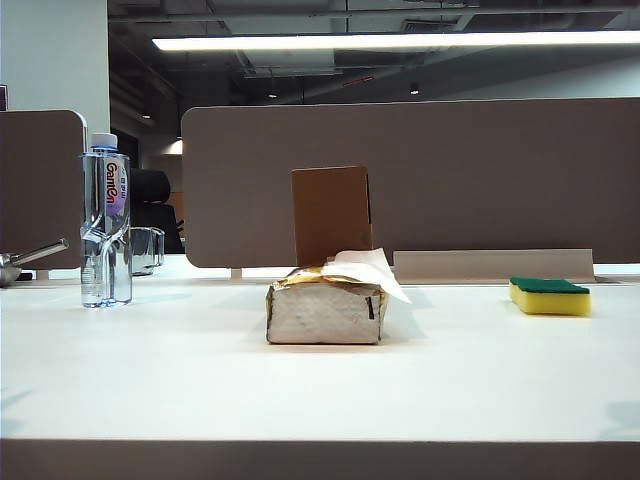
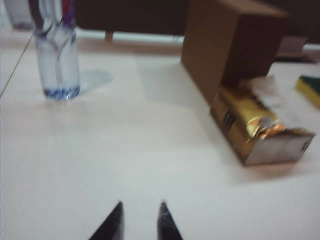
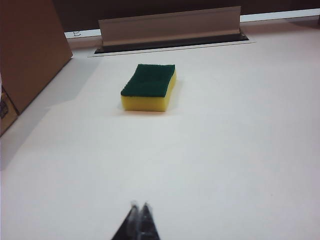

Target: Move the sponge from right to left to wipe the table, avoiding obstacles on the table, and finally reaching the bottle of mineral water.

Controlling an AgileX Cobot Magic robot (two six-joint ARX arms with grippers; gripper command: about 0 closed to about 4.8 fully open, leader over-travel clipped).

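Above the table point(image 3: 240, 150), right pincer point(image 3: 139, 206) together; left pincer point(image 2: 141, 205) slightly apart.

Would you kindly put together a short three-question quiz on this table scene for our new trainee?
1. True or false: the sponge lies green side up at the right of the table.
2. Which stands between sponge and water bottle? A) a kettle B) a tissue pack and a cardboard box C) a plate
3. Fill in: the right gripper is ___, while the left gripper shows a gap between its tips.

Key
1. True; nothing touches it.
2. B; the box stands upright behind the pack.
3. shut; it is short of the sponge.
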